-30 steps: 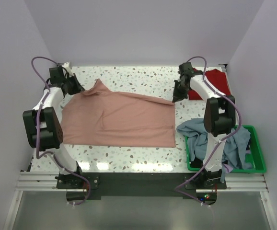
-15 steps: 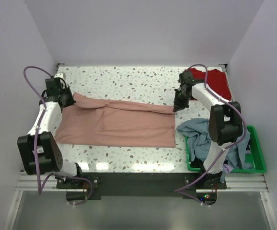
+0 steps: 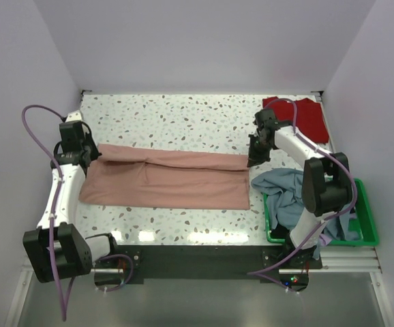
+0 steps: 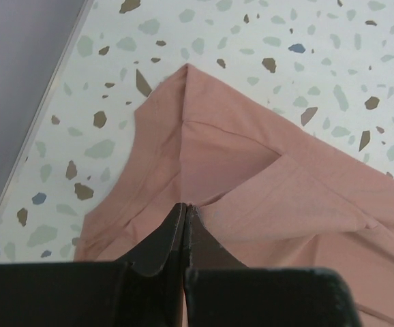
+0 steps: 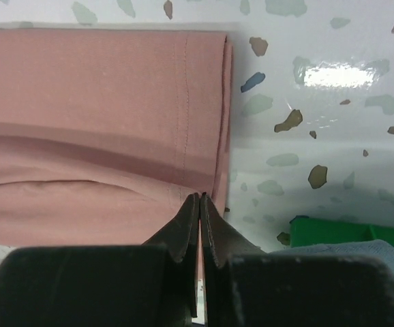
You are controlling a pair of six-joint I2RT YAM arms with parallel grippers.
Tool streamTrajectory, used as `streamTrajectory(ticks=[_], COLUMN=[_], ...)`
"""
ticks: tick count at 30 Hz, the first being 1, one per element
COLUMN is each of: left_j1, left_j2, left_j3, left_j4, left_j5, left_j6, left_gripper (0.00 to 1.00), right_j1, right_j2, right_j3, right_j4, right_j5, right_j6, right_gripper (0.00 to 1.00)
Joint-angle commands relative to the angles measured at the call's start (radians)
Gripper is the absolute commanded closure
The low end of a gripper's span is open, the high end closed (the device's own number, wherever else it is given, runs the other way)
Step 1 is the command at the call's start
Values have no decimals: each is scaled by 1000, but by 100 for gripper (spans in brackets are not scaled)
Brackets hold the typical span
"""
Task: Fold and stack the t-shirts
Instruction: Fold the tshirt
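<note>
The left end effector (image 4: pixel 185 210) and right end effector (image 5: pixel 199 199) clamp the pink t-shirt (image 3: pixel 176 185); uneven pulling could slip it free, skewing the fold.

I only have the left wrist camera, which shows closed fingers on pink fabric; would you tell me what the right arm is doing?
Observer: The right gripper is shut on the pink shirt too, at the hemmed corner of its opposite end.
Operator: Thank you. How does the shirt lie between the two arms?
Observer: It lies as a long folded band across the table, reaching from one gripper to the other.
Operator: Are other garments nearby?
Observer: A red shirt lies at the far right corner, and a blue-grey shirt spills onto the table from the green basket at the near right.
</note>
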Motion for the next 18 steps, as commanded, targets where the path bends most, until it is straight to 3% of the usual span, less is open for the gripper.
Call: streamTrajectory(ticks=[1, 18], left_j1=[9, 9], left_j2=[-82, -164], left_j3=[-24, -110], left_j4=[-35, -135], left_j5=[-86, -147], left_j6=[-28, -105], left_gripper=[100, 100], right_j1=[12, 50], right_j2=[-57, -80], right_j3=[-33, -137], right_j4=[20, 49], right_j5=[-8, 31], right_j6=[-5, -10], right_gripper=[100, 100])
